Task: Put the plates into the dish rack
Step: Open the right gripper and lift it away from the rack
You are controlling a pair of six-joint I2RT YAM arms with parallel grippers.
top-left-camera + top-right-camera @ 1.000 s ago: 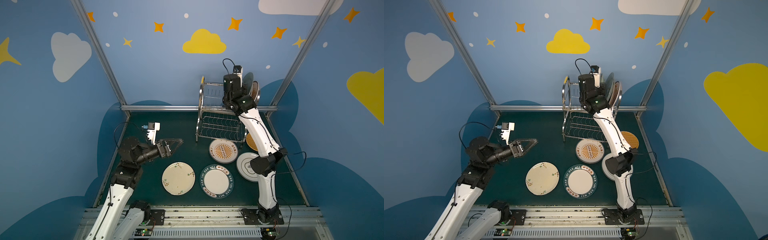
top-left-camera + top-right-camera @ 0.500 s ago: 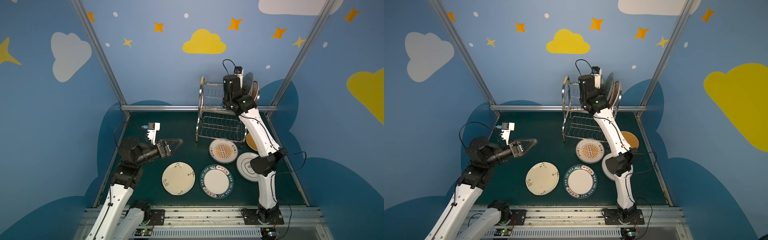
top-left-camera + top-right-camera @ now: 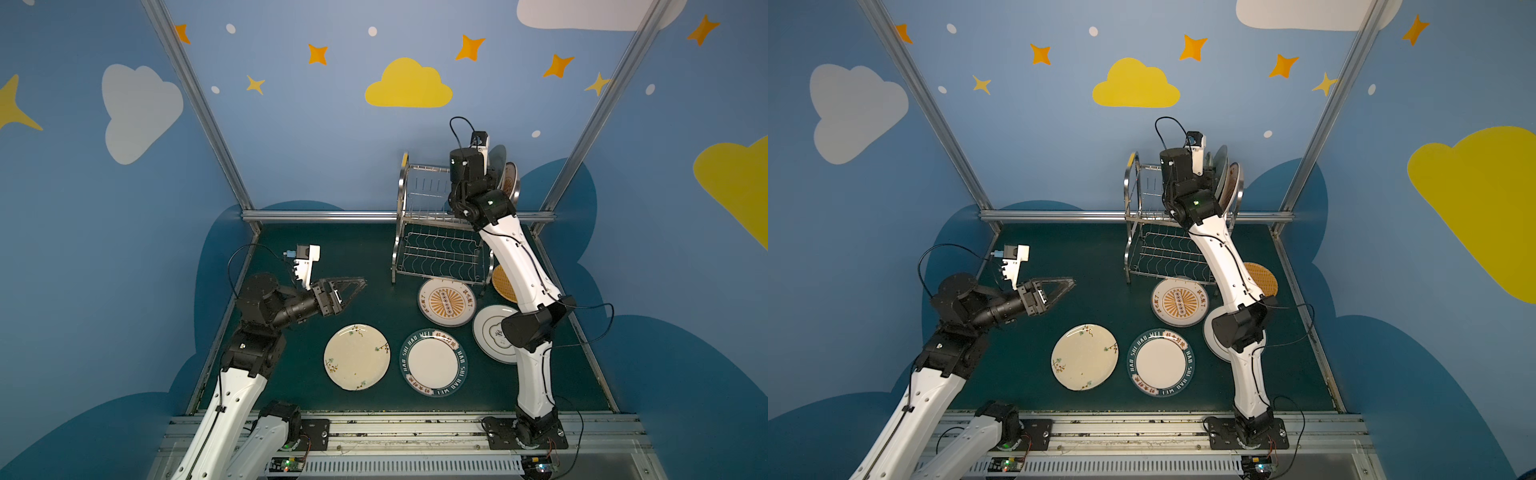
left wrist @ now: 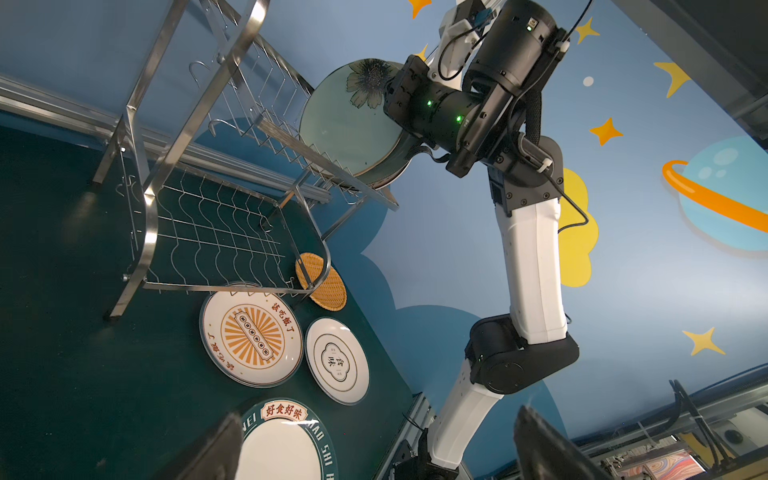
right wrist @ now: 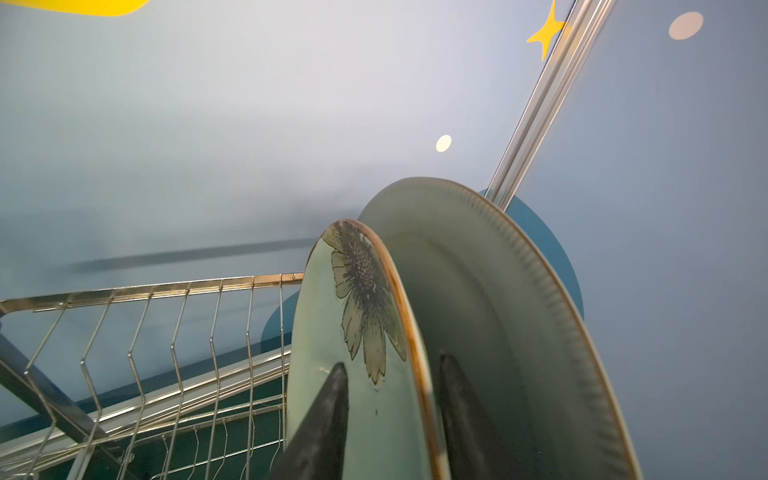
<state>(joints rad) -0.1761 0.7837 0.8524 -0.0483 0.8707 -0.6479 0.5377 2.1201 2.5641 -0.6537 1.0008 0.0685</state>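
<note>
Several plates (image 5: 498, 311) upright in dish rack (image 4: 151, 224) (flower plate (image 5: 365, 299) included), right gripper (image 5: 392, 361) parted astride it, left gripper (image 3: 360, 284) spread.

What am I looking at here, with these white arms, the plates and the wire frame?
Two robot arms stand at a green table. Two pictures look down from above, nearly alike; two come from cameras on the wrists. Five plates lie flat: cream blossom plate, teal lettered plate, sunburst plate, white plate, woven plate. The dish rack holds more upright. The right tool straddles the green flower plate standing there; whether it grips is unclear. The left tool hangs open, empty.
</note>
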